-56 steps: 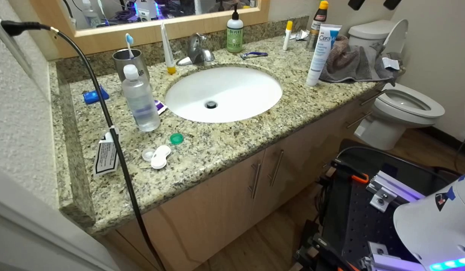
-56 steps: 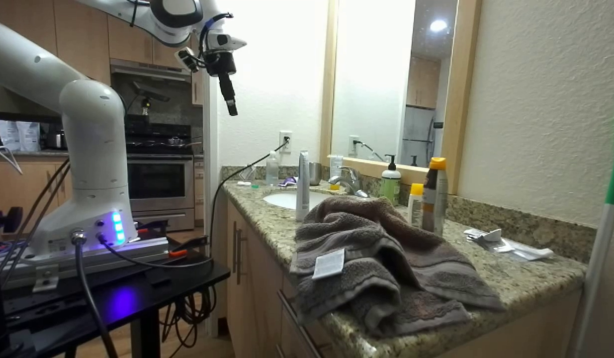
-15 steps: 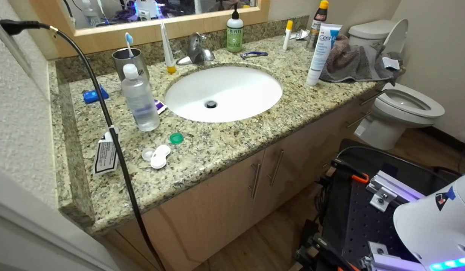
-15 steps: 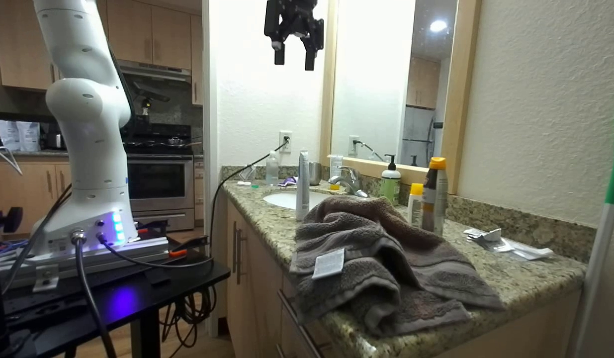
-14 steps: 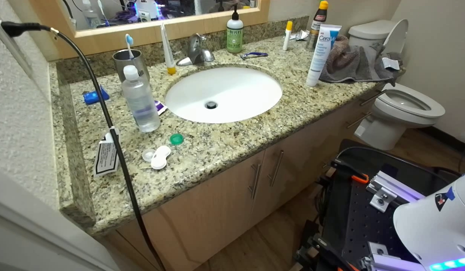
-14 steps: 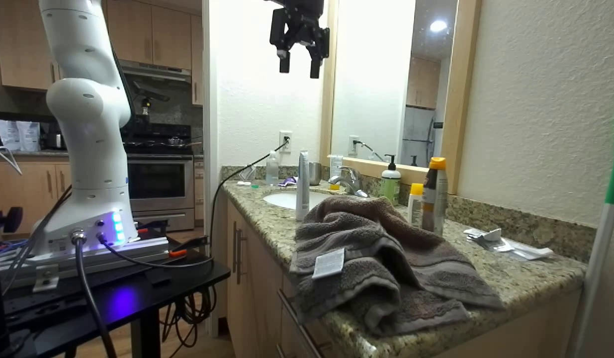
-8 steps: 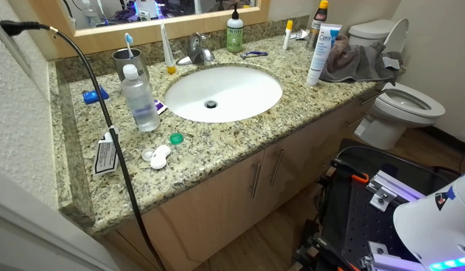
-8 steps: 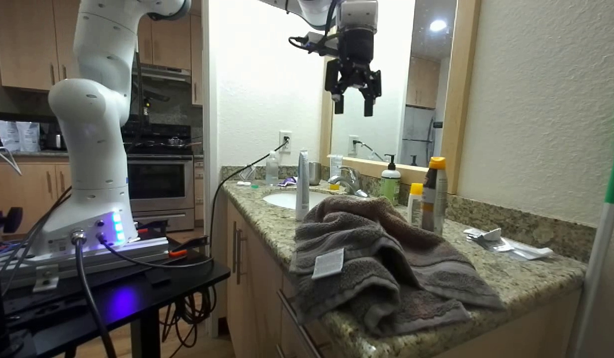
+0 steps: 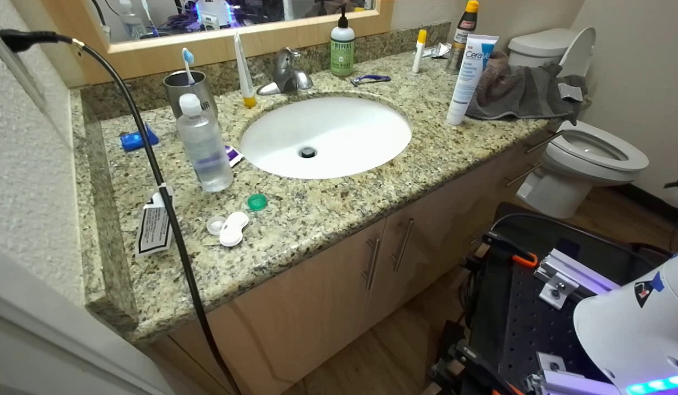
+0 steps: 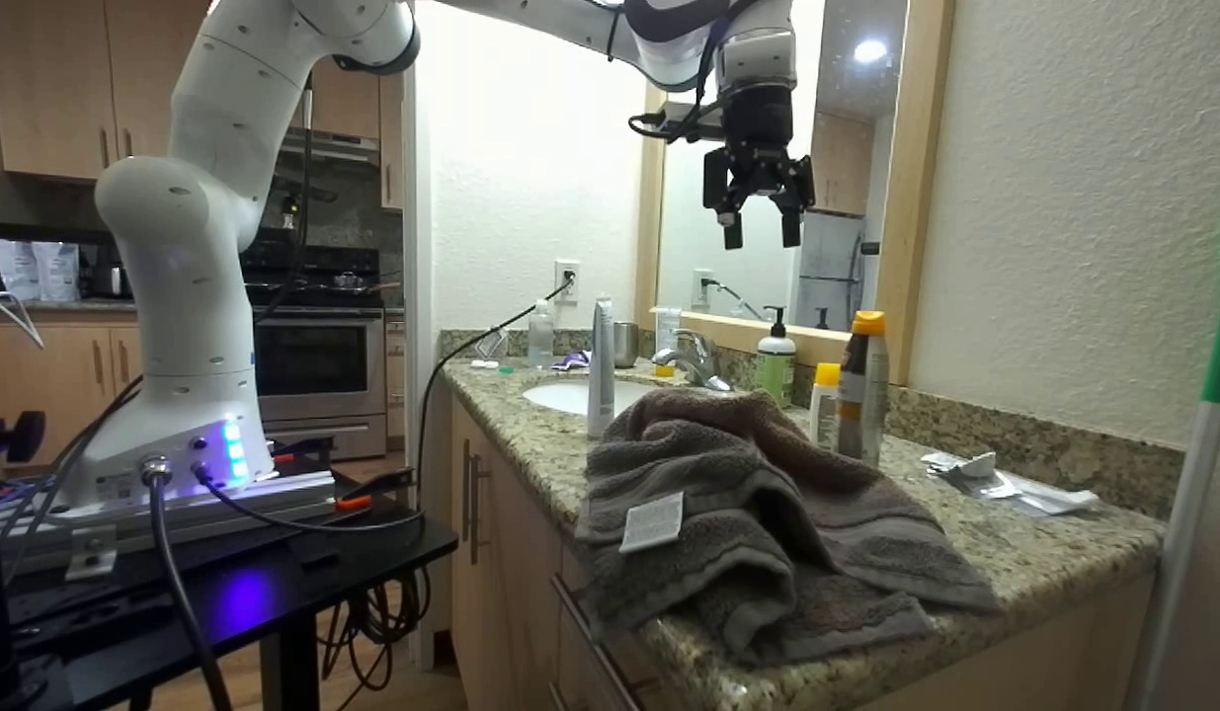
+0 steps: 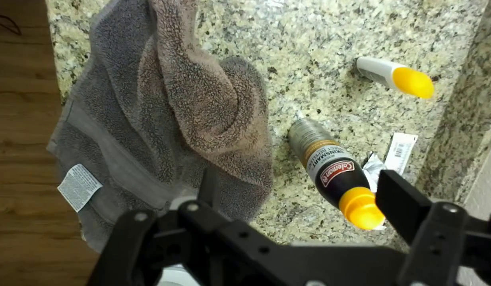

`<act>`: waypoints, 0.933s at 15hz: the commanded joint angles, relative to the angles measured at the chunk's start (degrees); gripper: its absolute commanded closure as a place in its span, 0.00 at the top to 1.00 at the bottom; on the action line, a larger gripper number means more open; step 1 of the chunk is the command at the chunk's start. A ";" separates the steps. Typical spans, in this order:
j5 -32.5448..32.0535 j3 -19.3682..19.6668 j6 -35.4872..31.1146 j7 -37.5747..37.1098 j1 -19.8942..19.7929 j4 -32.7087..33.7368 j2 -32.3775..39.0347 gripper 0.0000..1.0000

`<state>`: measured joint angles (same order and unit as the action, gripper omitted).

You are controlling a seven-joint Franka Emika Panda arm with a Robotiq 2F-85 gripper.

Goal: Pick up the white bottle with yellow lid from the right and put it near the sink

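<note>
White bottle with yellow lid [image 11: 392, 75] stands upright on the table [image 9: 328, 214] near the backsplash [image 11: 472, 103], beside but not touching the Coleman insect repellent [image 11: 334, 169]; probably just parked out of the way, apart from the sink [image 9: 339, 131]. Upright with lid exposed, should suit a top-down grasp. Hand [image 10: 762, 237] is spread, nothing in it, pointing down well above the table; likely must shift clear of the repellent before descending.

"Coleman" and "SKINSMART" are printed on the repellent bottle [image 11: 332, 167]; "MEYER'S" is shown on the soap bottle [image 9: 342, 52], "CeraV" on the tube [image 9: 469, 79], "UR" on the cup [image 9: 207, 93].
</note>
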<state>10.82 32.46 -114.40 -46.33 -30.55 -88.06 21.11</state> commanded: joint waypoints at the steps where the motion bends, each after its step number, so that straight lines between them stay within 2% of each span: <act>1: -0.52 -0.84 0.63 -1.82 -0.91 1.69 1.95 1.00; 3: 0.80 -1.09 0.17 -5.73 -1.54 5.37 6.31 1.00; 8: 4.30 -5.03 -1.24 -11.63 -5.06 16.65 14.57 1.00; 10: 6.05 -7.93 1.82 -11.31 -7.97 22.99 18.20 1.00; 13: 8.92 -9.62 9.89 -7.22 -10.39 31.44 23.48 1.00; 14: 7.16 -7.76 4.11 -9.53 -7.36 23.74 19.18 1.00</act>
<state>18.00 24.67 -110.14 -55.81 -37.95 -64.18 40.37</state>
